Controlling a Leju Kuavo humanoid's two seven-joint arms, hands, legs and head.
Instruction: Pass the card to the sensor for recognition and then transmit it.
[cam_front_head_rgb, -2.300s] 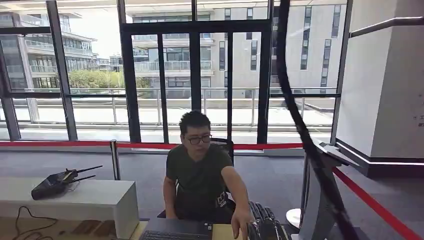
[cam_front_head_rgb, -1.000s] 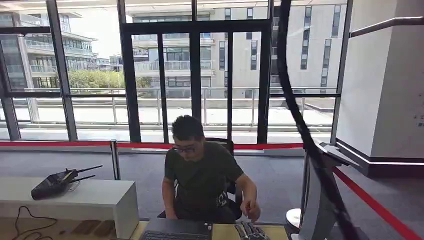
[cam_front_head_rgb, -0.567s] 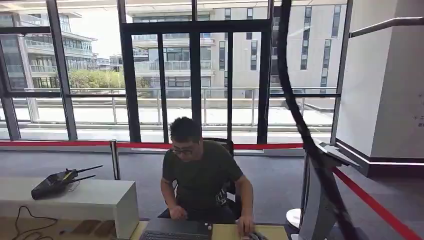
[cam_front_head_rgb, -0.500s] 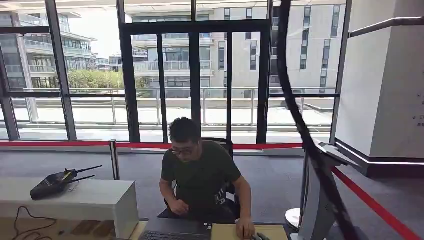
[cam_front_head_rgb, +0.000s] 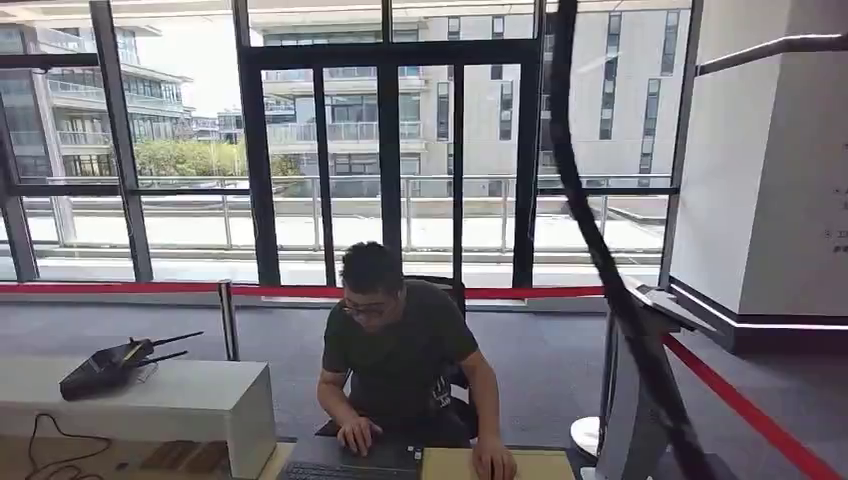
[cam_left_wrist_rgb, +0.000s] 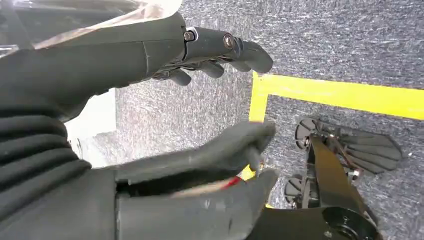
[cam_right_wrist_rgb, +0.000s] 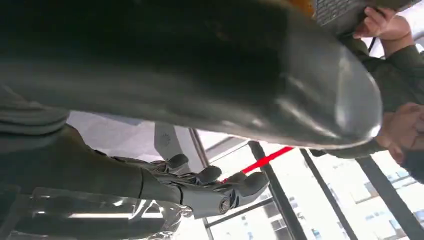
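A: Which step is this, would you say?

B: Hard to pin down. I can't pick out the card or the sensor. In the left wrist view the left hand (cam_left_wrist_rgb: 220, 100) hangs over grey carpet (cam_left_wrist_rgb: 350, 35) with a yellow floor line (cam_left_wrist_rgb: 340, 95); its fingers are apart and loosely curved, with nothing between them. In the right wrist view the right hand (cam_right_wrist_rgb: 210, 187) also has its fingers slightly curled and apart, holding nothing I can see.

A: So the card is with the person?

B: Possibly. The person (cam_front_head_rgb: 395, 345) sits facing the robot, one hand on a laptop (cam_front_head_rgb: 350, 462) and the other on a tan board (cam_front_head_rgb: 455, 466) on the worktop. I'd judge the handover is either done or not yet begun.

A: And the next move?

B: Finding the card first; a hand must rise toward the worktop to receive or offer it.

A: The room?

B: Tall glass doors (cam_front_head_rgb: 390, 160), a red barrier tape (cam_front_head_rgb: 120, 288), and a white bench (cam_front_head_rgb: 150, 400) carrying a black device with antennas (cam_front_head_rgb: 105, 366).
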